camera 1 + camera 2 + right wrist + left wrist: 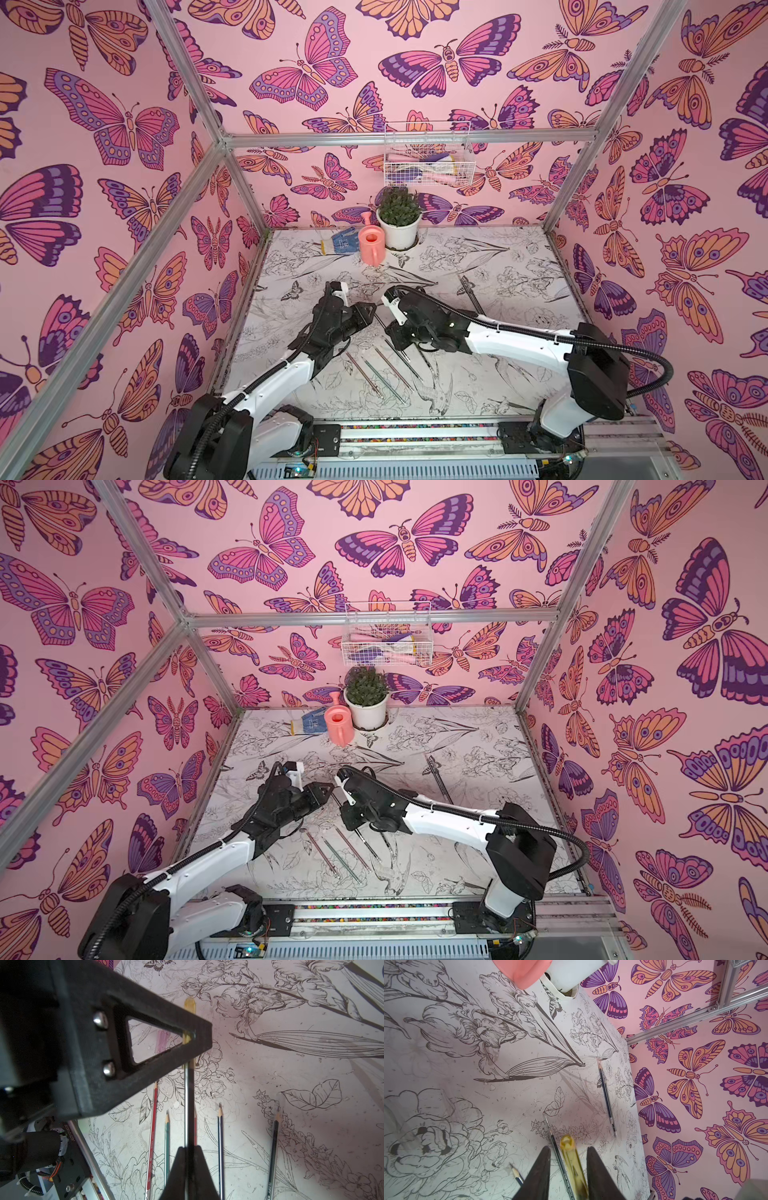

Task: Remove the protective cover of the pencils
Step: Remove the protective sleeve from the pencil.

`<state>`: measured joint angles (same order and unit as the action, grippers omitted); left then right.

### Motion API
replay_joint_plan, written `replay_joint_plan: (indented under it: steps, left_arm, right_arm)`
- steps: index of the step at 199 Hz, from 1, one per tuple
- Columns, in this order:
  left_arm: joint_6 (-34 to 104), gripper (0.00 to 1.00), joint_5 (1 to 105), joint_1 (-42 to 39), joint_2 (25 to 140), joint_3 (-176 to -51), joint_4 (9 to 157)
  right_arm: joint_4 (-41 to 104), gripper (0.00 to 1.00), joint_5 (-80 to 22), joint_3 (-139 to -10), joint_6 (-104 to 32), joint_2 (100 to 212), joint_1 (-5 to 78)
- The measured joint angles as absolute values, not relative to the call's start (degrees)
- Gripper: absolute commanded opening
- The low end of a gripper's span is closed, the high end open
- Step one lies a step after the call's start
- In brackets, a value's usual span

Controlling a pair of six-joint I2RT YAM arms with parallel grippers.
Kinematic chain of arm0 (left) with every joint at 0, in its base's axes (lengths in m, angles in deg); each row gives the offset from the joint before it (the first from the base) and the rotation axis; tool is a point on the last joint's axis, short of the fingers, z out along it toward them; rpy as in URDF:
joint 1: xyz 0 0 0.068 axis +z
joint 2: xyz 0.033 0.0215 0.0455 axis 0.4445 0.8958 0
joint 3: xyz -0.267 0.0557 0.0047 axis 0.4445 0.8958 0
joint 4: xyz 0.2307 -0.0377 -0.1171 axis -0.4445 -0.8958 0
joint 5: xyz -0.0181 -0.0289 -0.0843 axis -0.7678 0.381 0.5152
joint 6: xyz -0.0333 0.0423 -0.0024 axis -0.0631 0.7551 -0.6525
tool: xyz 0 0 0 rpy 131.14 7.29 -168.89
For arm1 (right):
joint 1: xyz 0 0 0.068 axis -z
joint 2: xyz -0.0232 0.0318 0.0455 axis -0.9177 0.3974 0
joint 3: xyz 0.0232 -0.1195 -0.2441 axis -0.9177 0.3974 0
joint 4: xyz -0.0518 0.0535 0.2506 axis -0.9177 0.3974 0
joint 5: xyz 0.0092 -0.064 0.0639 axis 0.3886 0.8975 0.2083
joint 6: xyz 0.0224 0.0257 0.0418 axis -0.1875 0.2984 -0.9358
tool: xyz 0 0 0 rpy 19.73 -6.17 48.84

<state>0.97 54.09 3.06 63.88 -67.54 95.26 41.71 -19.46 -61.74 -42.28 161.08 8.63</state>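
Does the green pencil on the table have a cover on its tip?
No, in the right wrist view the green pencil lies with its sharpened tip bare.

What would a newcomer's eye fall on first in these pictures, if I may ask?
The pink butterfly wallpaper covers the walls. Mid-table, the right gripper is shut on a dark pencil whose yellow cap sits between the open jaws of the left gripper. More pencils lie loose nearer the arms' bases.

The blurred yellow cover (572,1165) runs off frame.
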Motion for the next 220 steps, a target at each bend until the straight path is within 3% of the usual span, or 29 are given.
replay_joint_plan:
  steps: [61, 150, 220]
  left_arm:
    - [-0.41, 0.16, 53.76, 3.06, 63.97, -67.54, 95.39]
    - [-2.85, 0.14, 52.49, 4.11, 63.8, -67.56, 93.41]
    - [-5.89, 0.13, 56.78, 10.1, 59.71, -65.79, 90.39]
  right_arm:
    - [40.97, 0.04, -20.36, -62.16, -42.43, 162.56, 8.61]
    - [39.59, 0.04, -20.29, -63.01, -42.67, 164.84, 7.82]
    - [35.9, 0.04, -19.66, -63.56, -42.67, 165.95, 6.21]
